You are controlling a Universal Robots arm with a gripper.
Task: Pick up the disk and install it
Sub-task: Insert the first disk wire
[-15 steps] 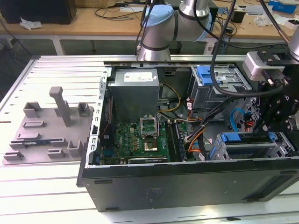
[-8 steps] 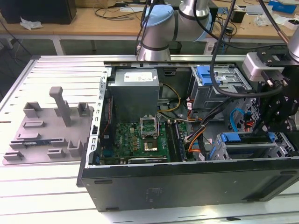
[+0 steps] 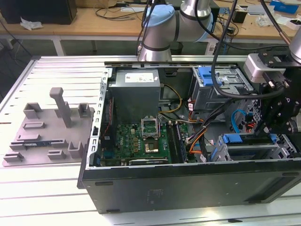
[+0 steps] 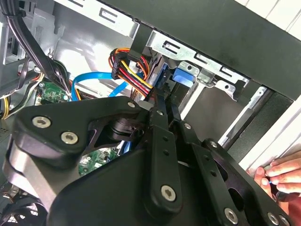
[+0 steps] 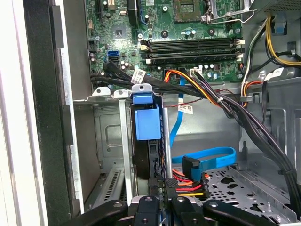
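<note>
The disk (image 5: 146, 141) stands on edge in a slot of the metal drive bay (image 5: 106, 136), inside the open computer case. Its blue rail end (image 5: 146, 120) faces the motherboard, and its dark body runs down between my fingers. My gripper (image 5: 162, 190) is shut on the disk's near edge. In the second wrist view the two black fingers (image 4: 157, 122) meet at the gripper (image 4: 164, 106), just below the blue rail (image 4: 183, 75). In the exterior view the blue rail (image 3: 233, 139) shows in the lower bay at the right, beside the arm's black wrist (image 3: 277, 110).
Red, yellow and orange power wires (image 5: 186, 188) and a blue data cable (image 5: 207, 157) lie close beside the gripper. An upper drive cage with a blue latch (image 3: 207, 75) sits behind. The grey fixture tray (image 3: 49, 134) lies left of the case. A hand (image 4: 282, 176) shows beyond the case edge.
</note>
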